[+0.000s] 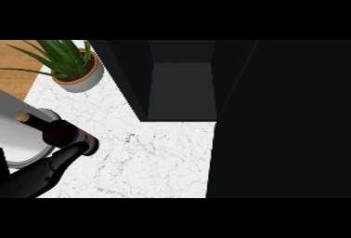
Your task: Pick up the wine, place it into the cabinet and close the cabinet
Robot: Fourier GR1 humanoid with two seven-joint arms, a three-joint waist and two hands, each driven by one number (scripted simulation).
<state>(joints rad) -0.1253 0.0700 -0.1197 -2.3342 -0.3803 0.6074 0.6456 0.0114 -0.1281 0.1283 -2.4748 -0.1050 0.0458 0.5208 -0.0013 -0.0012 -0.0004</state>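
One hand shows, the left hand (31, 179), a black mass coming in from the lower left corner of the head view. A slim part of it stretches up and to the right until it meets the lower body of the wine bottle (60, 131). Whether the hand is clasped round the bottle or only touching it cannot be told, since most of the hand is a single dark shape.

The wine bottle is at the left side of the white marbled worktop (158, 158), well to the left of the cabinet. Its dark body slants, with the neck and pale stopper (22, 116) pointing up and left and the base towards the right. Behind and below it lies a pale grey rounded shape (17, 135), partly hidden by the bottle; what it is cannot be made out.

Farther back, in the middle, the cabinet (182, 88) stands open, its dark inside bare. A broad black panel (281, 121) fills the whole right side of the view, covering the worktop there.

At the far left a green potted plant (65, 56) sits in a pale pot (87, 76), beside a strip of wooden surface (17, 69).
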